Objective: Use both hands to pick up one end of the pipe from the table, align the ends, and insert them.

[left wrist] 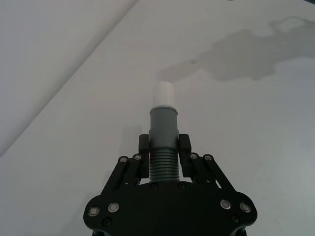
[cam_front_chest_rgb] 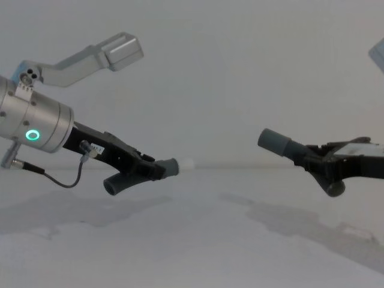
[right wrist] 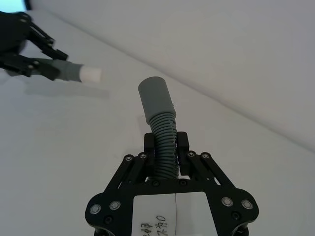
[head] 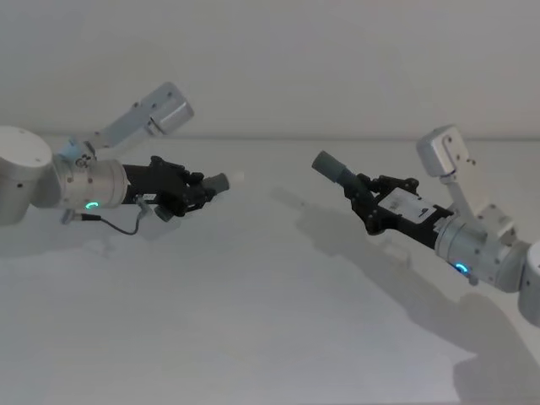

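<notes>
Gripping the white-tipped piece (head: 223,181), the left gripper (head: 197,197) has its jaws clenched on the ribs. The right gripper (head: 366,194) has its jaws clamped on the socket piece (head: 335,170). Both pieces point at each other, well apart, above the surface (head: 253,329).

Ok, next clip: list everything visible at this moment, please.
White-tipped pipe piece: one, dark grey with a white tip, held above the table, left side.
Socket pipe piece: one, dark grey, held above the table, right side, apart from the other.
Table: one, white, beneath both.
Left claw: one, black, shut on the white-tipped pipe piece.
Right claw: one, black, shut on the socket pipe piece.
</notes>
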